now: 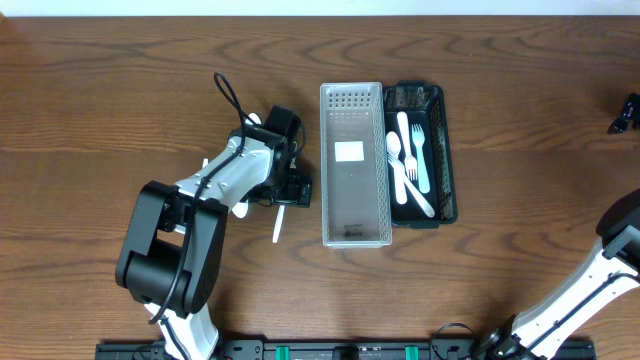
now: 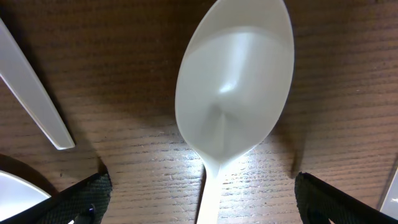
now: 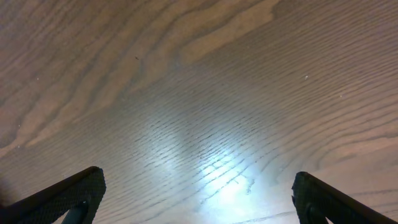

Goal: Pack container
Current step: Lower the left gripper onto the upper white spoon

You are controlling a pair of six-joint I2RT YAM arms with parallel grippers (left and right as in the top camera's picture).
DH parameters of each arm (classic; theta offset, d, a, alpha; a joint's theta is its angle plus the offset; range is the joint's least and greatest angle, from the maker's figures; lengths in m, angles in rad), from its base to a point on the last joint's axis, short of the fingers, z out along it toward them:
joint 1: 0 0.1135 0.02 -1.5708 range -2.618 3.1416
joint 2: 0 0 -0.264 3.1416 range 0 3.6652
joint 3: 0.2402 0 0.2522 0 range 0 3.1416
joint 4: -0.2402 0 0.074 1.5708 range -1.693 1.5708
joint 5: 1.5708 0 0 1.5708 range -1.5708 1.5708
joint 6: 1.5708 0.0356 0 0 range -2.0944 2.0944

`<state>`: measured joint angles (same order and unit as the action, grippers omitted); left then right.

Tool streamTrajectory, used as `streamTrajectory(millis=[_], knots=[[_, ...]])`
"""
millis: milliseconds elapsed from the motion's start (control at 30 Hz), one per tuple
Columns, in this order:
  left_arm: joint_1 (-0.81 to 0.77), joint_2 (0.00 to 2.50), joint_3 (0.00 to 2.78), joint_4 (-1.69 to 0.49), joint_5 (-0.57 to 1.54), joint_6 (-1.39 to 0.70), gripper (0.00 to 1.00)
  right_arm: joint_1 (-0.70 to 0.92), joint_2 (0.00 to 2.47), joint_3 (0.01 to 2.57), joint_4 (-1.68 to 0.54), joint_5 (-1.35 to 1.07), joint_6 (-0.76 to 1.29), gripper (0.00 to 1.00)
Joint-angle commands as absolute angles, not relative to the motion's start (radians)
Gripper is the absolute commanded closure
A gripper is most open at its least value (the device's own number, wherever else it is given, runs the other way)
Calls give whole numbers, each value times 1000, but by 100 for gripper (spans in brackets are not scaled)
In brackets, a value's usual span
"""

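Observation:
A white plastic spoon (image 2: 233, 87) lies bowl-up on the wood, and its handle runs back between my left gripper's (image 2: 202, 205) fingers. That gripper is open, low over the table, with one finger on each side of the handle and not touching it. In the overhead view my left gripper (image 1: 293, 187) sits just left of the clear empty container (image 1: 352, 235). A black tray (image 1: 447, 150) to the right of the container holds white forks and spoons (image 1: 410, 160). My right gripper (image 3: 199, 199) is open over bare wood and shows at the far right in the overhead view (image 1: 625, 112).
Another white utensil handle (image 2: 34, 93) lies left of the spoon. A white handle tip (image 1: 278, 224) sticks out below the left gripper, and a white piece (image 1: 255, 120) lies by the left wrist. The left arm's cable (image 1: 228, 95) loops over the table.

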<state>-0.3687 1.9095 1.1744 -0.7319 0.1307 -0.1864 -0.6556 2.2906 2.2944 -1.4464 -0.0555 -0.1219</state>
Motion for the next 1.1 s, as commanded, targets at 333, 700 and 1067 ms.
streamTrajectory(millis=[333,700,1067], knots=[[-370,1945,1179,-736,111,-188,4,-665,2297,2293,-1447,-59,-136,1],[-373,1945,1179,-749,61,-188,4,-665,2297,2293,-1446,-59,-136,1],[-373,1945,1179,-752,64,-188,4,-665,2297,2293,-1446,-59,-136,1]])
